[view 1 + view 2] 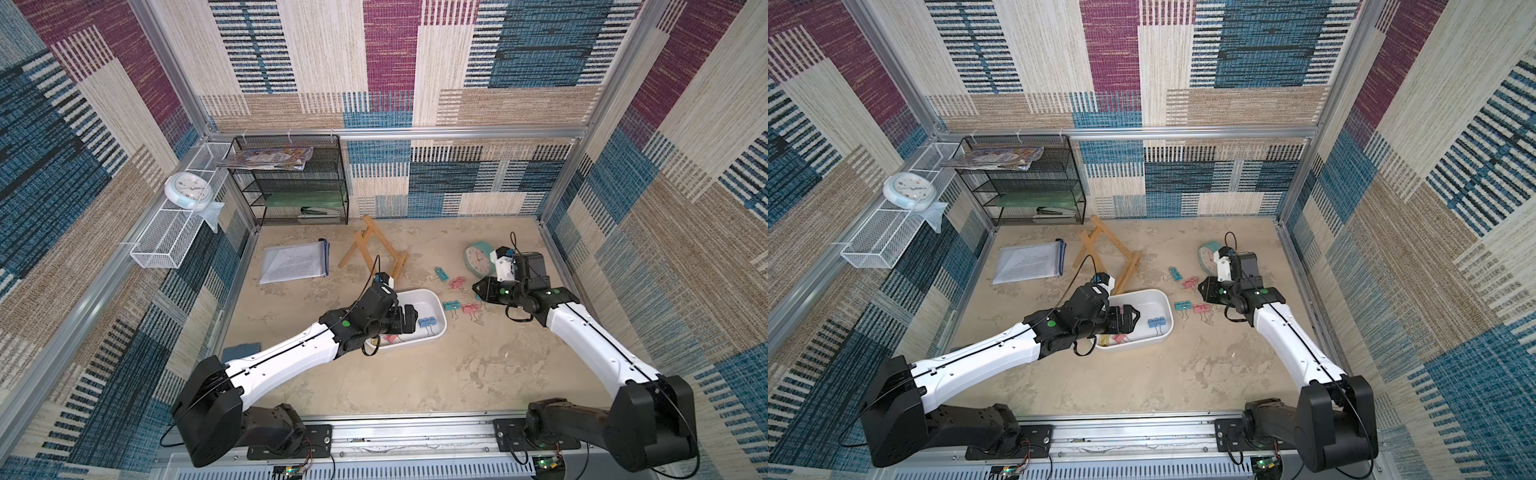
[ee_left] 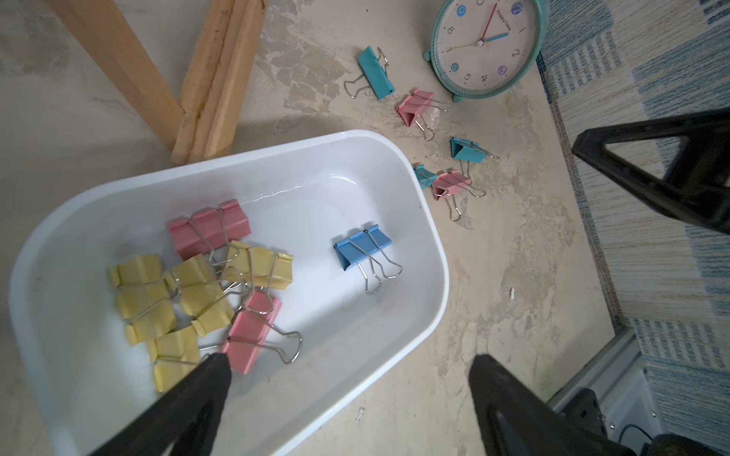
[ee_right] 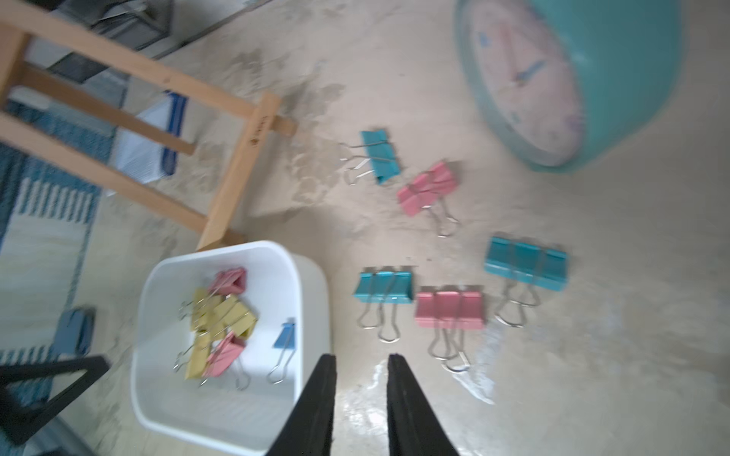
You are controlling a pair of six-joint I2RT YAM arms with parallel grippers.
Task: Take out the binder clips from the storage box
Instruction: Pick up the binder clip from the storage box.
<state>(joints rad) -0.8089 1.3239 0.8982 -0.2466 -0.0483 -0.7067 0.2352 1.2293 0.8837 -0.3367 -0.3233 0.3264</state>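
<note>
The white storage box (image 1: 436, 299) (image 1: 1163, 297) (image 2: 442, 252) (image 3: 312, 284) lies mid-table. Inside it are several binder clips: a blue one (image 2: 361, 246) (image 1: 428, 322) alone, and a cluster of yellow ones (image 2: 197, 292) with two pink ones (image 2: 253, 331). Several teal and pink clips (image 1: 451, 306) (image 3: 450, 310) (image 2: 414, 106) lie on the table right of the box. My left gripper (image 2: 349, 359) (image 1: 409, 318) (image 1: 1129, 318) hangs wide open over the box; both fingertips are well above the clips. My right gripper (image 3: 361, 357) (image 1: 478, 289) (image 1: 1202, 289) hovers above the table beside the box. Its jaws stand a narrow gap apart with nothing between them.
A teal clock (image 1: 478, 259) stands behind the loose clips, close to the right wrist. A wooden easel (image 1: 374, 249) lies behind the box, with a document pouch (image 1: 295, 262) to its left. A black mesh rack (image 1: 291, 183) and a white wire basket (image 1: 158, 249) line the back left.
</note>
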